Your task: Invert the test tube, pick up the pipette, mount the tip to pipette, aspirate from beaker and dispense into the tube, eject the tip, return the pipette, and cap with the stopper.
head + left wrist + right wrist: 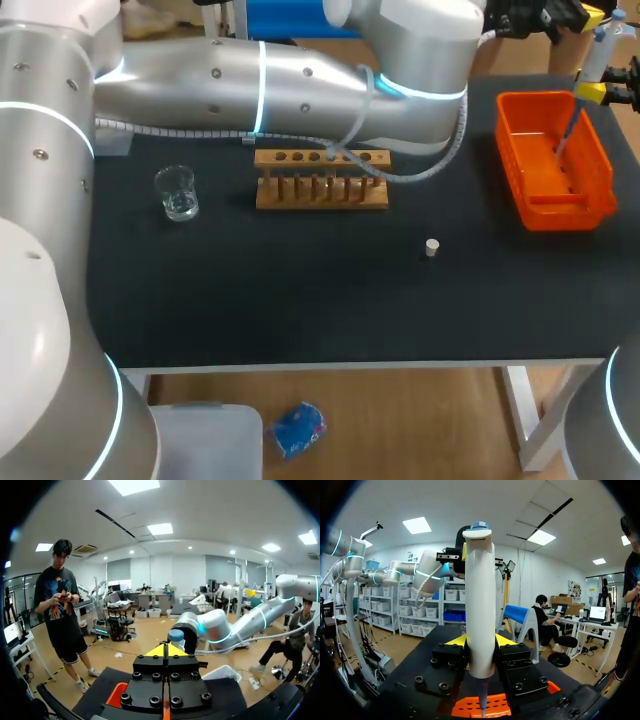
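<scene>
My right gripper is shut on the white pipette and holds it upright over the orange bin. The pipette's thin tip points down into the bin. My left arm reaches across the table, and its shut gripper sits right at the pipette's blue top. A wooden rack stands mid-table with a clear test tube in it. The glass beaker is at the left. The small stopper lies on the mat.
The black mat covers the table. The left arm's long silver body and its cable hang over the back of the table, just above the rack. The orange bin sits by the right edge.
</scene>
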Action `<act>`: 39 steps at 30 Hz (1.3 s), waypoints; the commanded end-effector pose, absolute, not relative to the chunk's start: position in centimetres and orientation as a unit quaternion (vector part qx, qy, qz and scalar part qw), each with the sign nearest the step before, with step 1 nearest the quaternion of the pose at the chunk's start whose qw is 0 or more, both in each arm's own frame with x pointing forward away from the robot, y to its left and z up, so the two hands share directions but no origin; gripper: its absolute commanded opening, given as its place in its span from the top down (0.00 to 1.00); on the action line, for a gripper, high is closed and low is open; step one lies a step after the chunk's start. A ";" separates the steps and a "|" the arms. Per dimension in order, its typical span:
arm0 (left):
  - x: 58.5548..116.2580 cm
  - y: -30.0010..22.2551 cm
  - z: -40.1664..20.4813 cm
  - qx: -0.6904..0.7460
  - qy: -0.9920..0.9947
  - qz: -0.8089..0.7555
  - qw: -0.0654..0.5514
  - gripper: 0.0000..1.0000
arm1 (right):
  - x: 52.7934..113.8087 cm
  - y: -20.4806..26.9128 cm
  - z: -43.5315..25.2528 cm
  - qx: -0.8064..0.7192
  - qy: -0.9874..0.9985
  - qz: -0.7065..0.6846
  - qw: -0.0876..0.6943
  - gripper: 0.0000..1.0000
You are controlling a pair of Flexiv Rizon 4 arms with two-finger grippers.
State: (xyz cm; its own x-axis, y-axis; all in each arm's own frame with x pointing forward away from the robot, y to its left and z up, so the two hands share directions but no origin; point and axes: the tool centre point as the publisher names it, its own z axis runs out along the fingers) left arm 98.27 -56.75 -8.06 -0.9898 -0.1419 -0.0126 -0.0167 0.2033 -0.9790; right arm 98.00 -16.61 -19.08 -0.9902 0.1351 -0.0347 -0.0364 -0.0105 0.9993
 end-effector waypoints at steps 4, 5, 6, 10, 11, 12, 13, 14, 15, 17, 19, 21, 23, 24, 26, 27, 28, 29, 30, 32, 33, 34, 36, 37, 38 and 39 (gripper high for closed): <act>98.1 -57.0 -8.5 -0.042 0.633 -0.772 0.054 1.00 | 98.1 -16.6 -19.0 0.035 0.701 0.709 0.060 1.00; 98.0 -57.0 -8.5 -0.041 0.632 -0.772 0.053 1.00 | 98.1 -16.6 -19.0 0.035 0.701 0.709 0.060 1.00; 98.0 -57.1 -8.5 -0.041 0.632 -0.772 0.053 1.00 | 98.1 -16.6 -19.0 0.035 0.701 0.709 0.060 1.00; 97.6 -57.1 -8.5 -0.041 0.630 -0.774 0.053 1.00 | 98.1 -16.6 -19.0 0.035 0.701 0.709 0.060 1.00; 97.5 -57.1 -8.6 -0.041 0.629 -0.774 0.053 1.00 | 98.1 -16.6 -19.0 0.035 0.701 0.709 0.060 1.00; 97.4 -57.1 -8.6 -0.041 0.629 -0.774 0.053 1.00 | 98.1 -16.6 -19.0 0.035 0.701 0.709 0.060 1.00; 97.3 -57.1 -8.6 -0.042 0.629 -0.775 0.053 1.00 | 98.1 -16.6 -19.0 0.035 0.701 0.709 0.060 1.00; 97.3 -57.0 -8.6 -0.042 0.628 -0.775 0.053 1.00 | 98.1 -16.6 -19.0 0.035 0.701 0.709 0.060 1.00; 97.2 -57.0 -8.6 -0.042 0.628 -0.775 0.054 1.00 | 98.1 -16.6 -19.0 0.035 0.701 0.709 0.060 1.00; 97.0 -57.1 -8.6 -0.042 0.627 -0.776 0.054 1.00 | 98.1 -16.6 -19.0 0.035 0.701 0.709 0.060 1.00; 96.8 -57.1 -8.5 -0.042 0.627 -0.776 0.054 1.00 | 98.1 -16.6 -19.0 0.035 0.701 0.709 0.060 1.00; 96.6 -57.2 -8.5 -0.041 0.626 -0.777 0.054 1.00 | 98.1 -16.6 -19.0 0.035 0.701 0.709 0.060 1.00; 96.5 -57.2 -8.5 -0.040 0.625 -0.778 0.053 1.00 | 98.1 -16.6 -19.0 0.035 0.701 0.709 0.060 1.00; 96.4 -57.3 -8.5 -0.039 0.625 -0.778 0.053 1.00 | 98.1 -16.6 -19.0 0.035 0.701 0.709 0.060 1.00; 96.4 -57.4 -8.5 -0.038 0.624 -0.779 0.052 1.00 | 98.1 -16.6 -19.0 0.035 0.701 0.709 0.060 1.00; 96.4 -57.4 -8.6 -0.037 0.624 -0.779 0.051 1.00 | 98.1 -16.6 -19.0 0.035 0.701 0.709 0.060 1.00; 96.4 -57.5 -8.6 -0.037 0.624 -0.779 0.050 1.00 | 98.1 -16.6 -19.0 0.035 0.701 0.709 0.060 1.00; 96.5 -57.6 -8.7 -0.037 0.624 -0.779 0.050 1.00 | 98.1 -16.6 -19.0 0.035 0.701 0.709 0.060 1.00; 96.5 -57.6 -8.7 -0.036 0.623 -0.779 0.050 1.00 | 98.1 -16.6 -19.0 0.035 0.701 0.709 0.060 1.00; 96.7 -57.7 -8.7 -0.035 0.623 -0.780 0.050 1.00 | 98.1 -16.6 -19.0 0.035 0.701 0.709 0.060 1.00; 96.8 -57.7 -8.7 -0.034 0.623 -0.780 0.050 1.00 | 98.1 -16.6 -19.0 0.035 0.701 0.709 0.060 1.00; 96.9 -57.6 -8.8 -0.033 0.624 -0.779 0.052 1.00 | 98.1 -16.6 -19.0 0.035 0.701 0.709 0.060 1.00; 97.3 -57.4 -9.0 -0.035 0.626 -0.777 0.057 1.00 | 98.1 -16.6 -19.0 0.035 0.701 0.709 0.060 1.00; 97.3 -57.3 -9.0 -0.035 0.626 -0.777 0.058 1.00 | 98.1 -16.6 -19.0 0.035 0.701 0.709 0.060 1.00; 97.3 -57.3 -9.0 -0.035 0.626 -0.777 0.058 1.00 | 98.1 -16.6 -19.0 0.035 0.701 0.709 0.060 1.00; 97.4 -57.3 -9.0 -0.035 0.626 -0.777 0.059 1.00 | 98.1 -16.6 -19.0 0.035 0.701 0.709 0.060 1.00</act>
State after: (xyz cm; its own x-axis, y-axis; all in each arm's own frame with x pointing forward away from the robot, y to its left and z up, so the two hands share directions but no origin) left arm 97.39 -57.08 -8.42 -0.9917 -0.1273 -0.0171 -0.0082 0.1952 -0.9807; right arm 98.00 -16.62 -19.17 -0.9902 0.1356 -0.0342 -0.0358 -0.0096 0.9993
